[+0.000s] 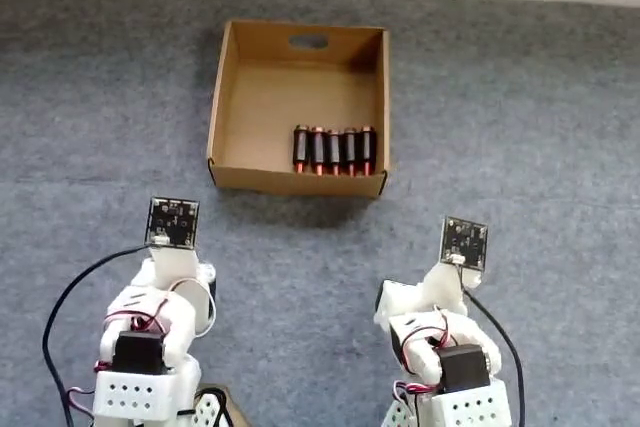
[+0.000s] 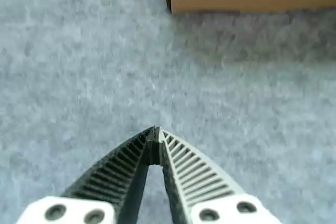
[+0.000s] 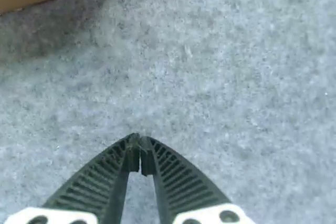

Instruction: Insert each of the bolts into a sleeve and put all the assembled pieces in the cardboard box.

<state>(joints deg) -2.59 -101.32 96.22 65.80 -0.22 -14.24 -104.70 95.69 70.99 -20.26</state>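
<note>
Resting off the near-left corner of the cardboard box [image 1: 295, 181]: left gripper [image 2: 156, 131], jaws closed, empty. Inside the box, against its near wall: five assembled pieces [image 1: 335, 151]. Off its near-right corner: right gripper [image 3: 139, 139], jaws closed, empty. Risk: nudging the box with a stray arm sweep.

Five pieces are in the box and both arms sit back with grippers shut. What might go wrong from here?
1. The assembled pieces lie on their sides in a row by the cardboard box's near wall; a bump might roll them apart.
2. The left gripper and right gripper both face that wall, so a forward swing could shove the box across the carpet.
</note>
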